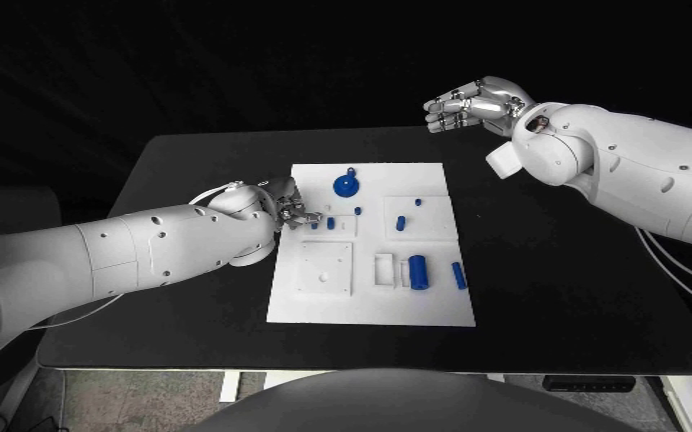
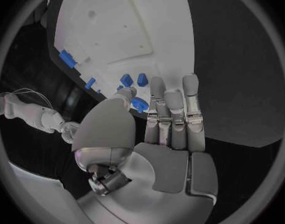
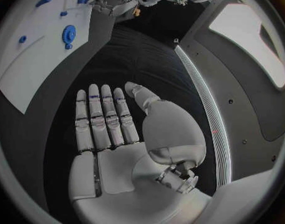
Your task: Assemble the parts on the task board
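Left hand (image 1: 284,204) lay at the board's (image 1: 329,302) left edge, fingertips by a small blue peg (image 1: 330,222), fingers straight, together, holding nothing; right hand (image 1: 469,107) hung well apart, fingers nearly straight, empty.

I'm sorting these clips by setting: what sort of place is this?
Probably a robotics lab test bench, not a home or a factory line. A bare black table carries one white task board with small blue parts, worked by a left robot hand; the surroundings are dark.
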`<state>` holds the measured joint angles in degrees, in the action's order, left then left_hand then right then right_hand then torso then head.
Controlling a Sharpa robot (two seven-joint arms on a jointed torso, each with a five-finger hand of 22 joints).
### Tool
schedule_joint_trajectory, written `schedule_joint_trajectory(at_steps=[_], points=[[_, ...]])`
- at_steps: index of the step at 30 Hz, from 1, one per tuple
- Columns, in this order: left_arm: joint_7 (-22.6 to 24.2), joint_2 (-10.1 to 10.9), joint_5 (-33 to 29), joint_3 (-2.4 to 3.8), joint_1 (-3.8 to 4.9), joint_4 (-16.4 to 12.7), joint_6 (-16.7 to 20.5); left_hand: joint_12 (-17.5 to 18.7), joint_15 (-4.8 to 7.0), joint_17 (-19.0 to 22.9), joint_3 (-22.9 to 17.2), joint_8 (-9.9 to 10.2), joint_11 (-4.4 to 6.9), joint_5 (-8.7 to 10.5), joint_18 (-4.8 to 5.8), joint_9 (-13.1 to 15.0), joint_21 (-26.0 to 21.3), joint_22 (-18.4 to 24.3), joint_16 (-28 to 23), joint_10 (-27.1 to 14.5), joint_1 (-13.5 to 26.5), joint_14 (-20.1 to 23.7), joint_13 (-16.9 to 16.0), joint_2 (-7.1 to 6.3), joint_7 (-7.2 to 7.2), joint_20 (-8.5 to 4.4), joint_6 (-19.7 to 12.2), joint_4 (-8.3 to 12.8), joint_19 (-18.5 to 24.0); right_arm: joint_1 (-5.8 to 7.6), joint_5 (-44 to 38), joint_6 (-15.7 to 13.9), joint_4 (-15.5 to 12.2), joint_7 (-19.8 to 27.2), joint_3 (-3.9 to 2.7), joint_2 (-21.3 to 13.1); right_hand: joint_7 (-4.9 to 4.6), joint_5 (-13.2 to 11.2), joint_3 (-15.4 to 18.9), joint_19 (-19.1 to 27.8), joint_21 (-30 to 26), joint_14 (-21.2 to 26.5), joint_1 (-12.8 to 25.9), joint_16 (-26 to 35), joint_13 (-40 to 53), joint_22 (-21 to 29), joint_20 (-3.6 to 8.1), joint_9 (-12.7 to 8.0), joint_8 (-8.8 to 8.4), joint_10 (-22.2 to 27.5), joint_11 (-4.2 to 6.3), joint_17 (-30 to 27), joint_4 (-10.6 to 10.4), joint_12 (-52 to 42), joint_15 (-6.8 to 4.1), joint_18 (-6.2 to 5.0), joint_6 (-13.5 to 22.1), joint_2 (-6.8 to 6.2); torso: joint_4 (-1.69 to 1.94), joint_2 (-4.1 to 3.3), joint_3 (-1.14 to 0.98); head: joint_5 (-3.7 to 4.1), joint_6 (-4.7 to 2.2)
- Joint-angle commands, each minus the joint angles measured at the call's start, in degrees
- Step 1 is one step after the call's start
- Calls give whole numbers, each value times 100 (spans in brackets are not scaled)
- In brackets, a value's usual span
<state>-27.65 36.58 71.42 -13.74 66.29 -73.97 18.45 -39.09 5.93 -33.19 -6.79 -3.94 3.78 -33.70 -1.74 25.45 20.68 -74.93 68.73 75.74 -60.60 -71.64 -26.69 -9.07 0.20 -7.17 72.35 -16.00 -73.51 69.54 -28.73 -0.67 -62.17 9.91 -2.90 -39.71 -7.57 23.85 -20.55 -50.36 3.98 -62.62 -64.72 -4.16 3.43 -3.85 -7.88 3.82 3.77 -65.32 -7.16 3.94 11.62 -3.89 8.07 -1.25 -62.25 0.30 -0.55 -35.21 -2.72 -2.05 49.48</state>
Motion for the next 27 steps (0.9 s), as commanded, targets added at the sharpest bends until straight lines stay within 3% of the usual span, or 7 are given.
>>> schedule_joint_trajectory(at_steps=[1,12,17,19,21,23,27], points=[[283,60,-304,7,1,-56,247,-7,-13,15,-14,9,-42,34,78,-6,-32,-85,-10,-14,67,51,13,2,35,8,-36,-26,-22,-4,25,52,-3,11,-5,-10,5,17,40,35,-3,37,34,25,-9,5,8,-1,-17,41,-1,-8,8,33,-8,-20,41,-11,-3,-3,5,15,-3],[964,240,-811,65,320,-212,421,88,-137,211,-45,-96,-177,82,50,-29,-366,9,-173,-451,-497,418,123,232,168,129,-507,515,209,-10,29,52,29,15,-5,-13,5,22,49,36,-2,37,37,24,-9,4,6,0,-16,43,-1,-7,9,32,-8,-22,45,-9,-2,7,-4,35,-47],[1238,231,-910,109,569,-200,240,670,-256,526,-327,-203,-321,97,-3,-420,-723,216,-595,-836,-1461,732,547,432,333,243,-753,1387,386,-10,37,49,50,24,-5,0,5,10,35,26,0,27,15,23,-9,4,10,0,-16,36,2,-7,27,33,-12,-24,39,-10,-7,4,-5,48,-82],[1389,175,-922,118,658,-166,119,1469,-345,660,-583,-158,-469,1098,-77,-609,-737,144,-804,-902,-2016,761,1144,519,524,281,-862,1896,454,-11,39,44,73,31,-5,13,3,1,23,23,0,25,3,23,-9,3,11,0,-16,40,1,-7,39,33,-13,-23,37,-11,-12,4,-3,54,-102],[1518,117,-908,122,704,-130,32,2050,-371,705,-685,-121,-472,1292,-162,-849,-657,-42,-845,-616,-2047,717,1672,562,510,337,-787,2117,503,-11,39,43,97,38,-5,27,-5,-6,-1,13,3,15,-13,21,-9,2,15,-1,-16,48,-2,-6,56,34,-15,-25,40,-13,-13,1,0,56,-120],[1691,33,-824,125,743,-77,-82,2477,-394,716,-703,-59,-515,2102,-207,-1011,-610,-116,-832,-537,-2123,642,2002,671,478,362,-746,2267,484,-11,38,35,130,50,-5,47,-7,-20,-14,3,5,10,-18,22,-9,1,19,-2,-17,49,-1,-7,61,34,-18,-27,42,-13,-26,-2,0,56,-144],[1998,-129,-532,122,788,20,-265,3108,-418,802,-595,39,-561,2943,-261,-1304,-625,-62,-938,-303,-2034,437,2324,695,418,414,-855,2328,378,-11,5,9,174,74,-5,70,-12,-43,-31,12,-3,32,-26,33,-10,4,14,-3,-18,66,-4,-13,69,36,-10,-22,49,-20,-35,-5,0,74,-186]])
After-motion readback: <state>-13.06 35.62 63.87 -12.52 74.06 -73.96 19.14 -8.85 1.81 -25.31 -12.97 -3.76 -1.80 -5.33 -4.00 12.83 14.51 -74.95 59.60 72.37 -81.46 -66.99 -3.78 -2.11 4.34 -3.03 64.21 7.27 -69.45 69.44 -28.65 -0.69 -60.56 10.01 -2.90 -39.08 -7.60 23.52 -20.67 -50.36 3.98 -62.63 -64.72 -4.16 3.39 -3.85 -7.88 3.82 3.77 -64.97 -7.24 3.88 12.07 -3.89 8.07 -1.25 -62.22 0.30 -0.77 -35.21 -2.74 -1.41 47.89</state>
